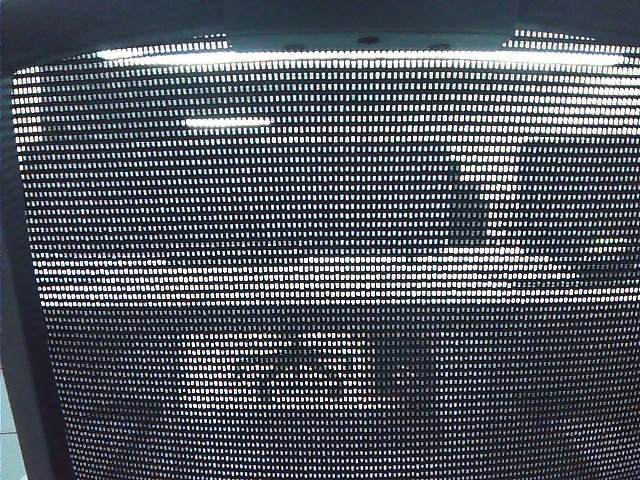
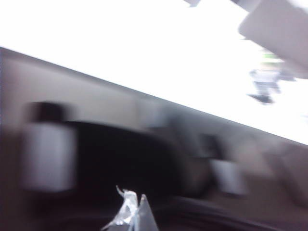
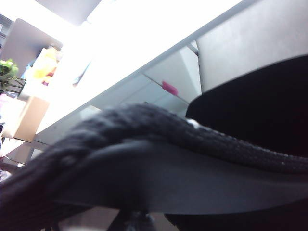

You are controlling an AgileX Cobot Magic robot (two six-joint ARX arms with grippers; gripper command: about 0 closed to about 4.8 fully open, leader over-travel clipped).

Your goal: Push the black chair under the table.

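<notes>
The black chair (image 3: 159, 159) presses close against the right arm, its mesh back (image 1: 330, 280) filling the exterior view. The desk (image 3: 144, 53) edge lies just ahead of the right claw, so pushing looks underway, unfinished. Both claws are closed.

A long bright ceiling light strip (image 1: 360, 58) runs across the far top of the exterior view, with a shorter strip (image 1: 228, 122) below it to the left. A pale patch of floor (image 1: 7, 430) shows at the near left corner. In the right wrist view, strong light washes out much of the room; a green plant (image 3: 7, 70), a yellow object (image 3: 45, 62) and a tan box (image 3: 29, 118) stand close together. The left wrist view is blurred, with glare and a grey panel (image 2: 279, 29).
</notes>
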